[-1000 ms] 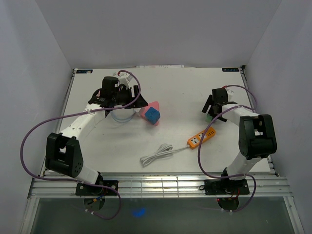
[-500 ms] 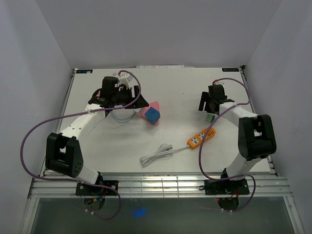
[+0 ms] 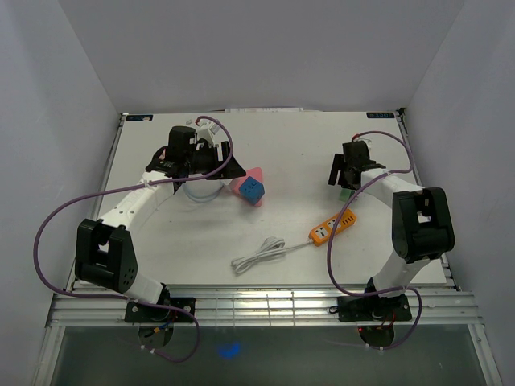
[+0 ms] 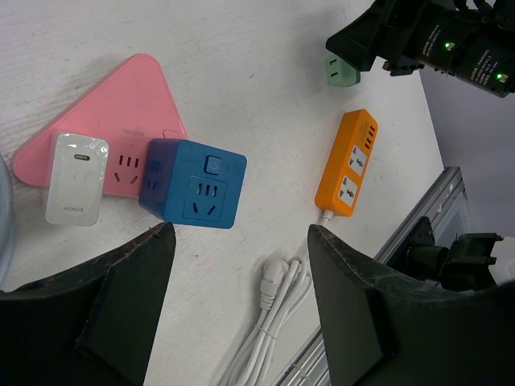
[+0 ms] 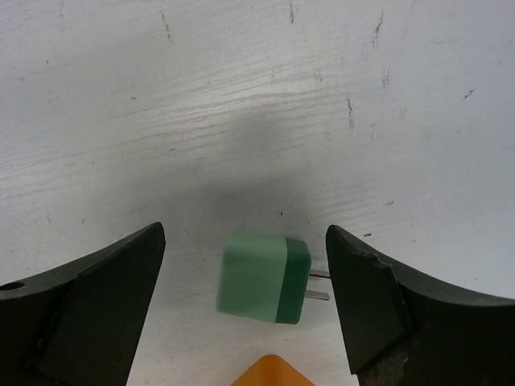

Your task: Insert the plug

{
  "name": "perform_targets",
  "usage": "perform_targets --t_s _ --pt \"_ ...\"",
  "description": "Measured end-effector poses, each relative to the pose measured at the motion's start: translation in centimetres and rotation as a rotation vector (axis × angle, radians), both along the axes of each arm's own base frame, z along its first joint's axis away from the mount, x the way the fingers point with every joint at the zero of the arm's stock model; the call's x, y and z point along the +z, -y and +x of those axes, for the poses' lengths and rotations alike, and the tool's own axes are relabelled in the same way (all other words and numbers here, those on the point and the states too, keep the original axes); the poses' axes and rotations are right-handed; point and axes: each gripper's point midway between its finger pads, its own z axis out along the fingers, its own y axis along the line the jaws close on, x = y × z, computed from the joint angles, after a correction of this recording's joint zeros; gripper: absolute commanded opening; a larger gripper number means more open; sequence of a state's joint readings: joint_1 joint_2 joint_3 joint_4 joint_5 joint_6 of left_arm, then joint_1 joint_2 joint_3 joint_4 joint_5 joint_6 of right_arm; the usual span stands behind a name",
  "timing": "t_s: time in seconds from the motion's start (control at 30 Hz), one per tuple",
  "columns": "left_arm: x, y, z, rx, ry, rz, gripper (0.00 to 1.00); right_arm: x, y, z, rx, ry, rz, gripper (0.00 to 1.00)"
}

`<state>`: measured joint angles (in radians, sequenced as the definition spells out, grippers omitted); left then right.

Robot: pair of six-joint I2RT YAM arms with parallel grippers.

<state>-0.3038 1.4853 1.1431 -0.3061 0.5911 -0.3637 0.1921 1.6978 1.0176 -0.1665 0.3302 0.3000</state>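
A green plug [image 5: 263, 277] lies on the white table, its two prongs pointing right in the right wrist view. It also shows in the top view [image 3: 345, 194] and the left wrist view [image 4: 340, 71]. My right gripper [image 5: 245, 310] is open, its fingers either side of the plug without touching it. An orange power strip [image 3: 333, 226] lies just nearer, also in the left wrist view [image 4: 348, 166]; its corner shows in the right wrist view [image 5: 273, 371]. My left gripper [image 4: 237, 310] is open and empty above the table's left middle.
A blue cube socket [image 4: 195, 184] rests against a pink triangular socket [image 4: 121, 121] holding a white charger [image 4: 76, 178]. The strip's coiled white cord [image 3: 257, 256] lies at the front centre. A clear ring [image 3: 197, 193] sits under the left arm.
My right gripper has barely moved, and the green plug still shows just below it. The left arm has not moved.
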Motion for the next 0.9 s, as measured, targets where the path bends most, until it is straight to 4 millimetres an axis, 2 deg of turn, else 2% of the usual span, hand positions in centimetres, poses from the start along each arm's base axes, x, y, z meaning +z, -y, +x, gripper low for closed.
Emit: perform_targets --t_s 0.23,0.77,0.83,0.9 --pt "0.0 0.0 0.0 0.0 0.0 0.0 0.77 -0.4 0.0 -0.3 -0.032 -0.013 0.013 0.81" --pt "0.0 0.0 0.0 0.001 -0.001 0.002 0.78 -1.2 -0.1 -0.9 -0.049 -0.031 0.033 0.63" --pt "0.0 0.0 0.0 0.001 -0.001 0.002 0.78 -1.3 -0.1 -0.9 -0.047 -0.032 0.034 0.63" --pt "0.0 0.0 0.0 0.001 -0.001 0.002 0.78 -1.3 -0.2 -0.9 -0.047 -0.032 0.036 0.69"
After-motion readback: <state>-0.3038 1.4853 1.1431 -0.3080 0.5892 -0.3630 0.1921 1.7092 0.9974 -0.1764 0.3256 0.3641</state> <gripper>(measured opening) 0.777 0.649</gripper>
